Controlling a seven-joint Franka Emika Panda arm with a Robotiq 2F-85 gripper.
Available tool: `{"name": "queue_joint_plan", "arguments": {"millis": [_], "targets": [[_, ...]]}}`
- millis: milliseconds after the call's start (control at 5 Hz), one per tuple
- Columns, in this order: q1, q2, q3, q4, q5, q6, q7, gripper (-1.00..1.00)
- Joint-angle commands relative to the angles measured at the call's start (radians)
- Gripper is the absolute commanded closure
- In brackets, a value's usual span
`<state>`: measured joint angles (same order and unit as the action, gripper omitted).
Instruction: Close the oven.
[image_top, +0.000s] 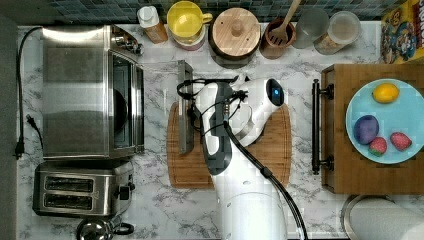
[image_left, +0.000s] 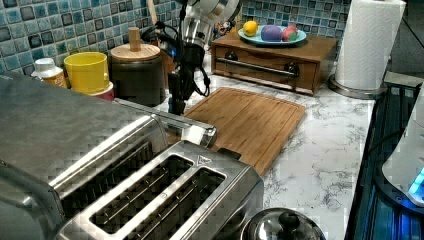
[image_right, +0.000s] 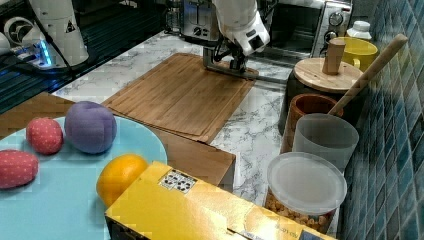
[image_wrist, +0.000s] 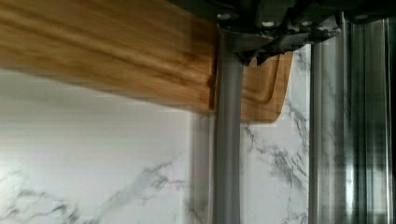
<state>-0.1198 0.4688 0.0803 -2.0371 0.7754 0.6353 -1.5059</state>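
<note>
In the top view, locate the toaster oven (image_top: 90, 92) at the bench's (image_top: 160, 200) left. Its door handle (image_top: 185, 107) runs top to bottom, with the end effector (image_top: 192, 114) just right of it. Finger state cannot be told. Push leftward.

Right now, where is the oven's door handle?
In the top view, the door handle lies over the cutting board's left edge, right of the oven, beside the gripper.
</note>
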Motion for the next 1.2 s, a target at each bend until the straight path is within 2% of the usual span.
{"name": "queue_joint_plan", "arguments": {"millis": [200, 400, 600, 1000, 1200], "targets": [[-0.053, 0.017, 0.008, 0.131, 0.05, -0.201, 0.036, 1.0], [-0.024, 0.084, 0.018, 0.166, 0.039, -0.219, 0.063, 1.0], [0.018, 0.1, 0.011, 0.162, 0.098, -0.202, 0.064, 1.0], [0.014, 0.03, 0.037, 0.095, 0.181, -0.089, 0.074, 1.0], [0.008, 0.018, 0.039, 0.11, 0.186, -0.121, 0.093, 1.0]]}}
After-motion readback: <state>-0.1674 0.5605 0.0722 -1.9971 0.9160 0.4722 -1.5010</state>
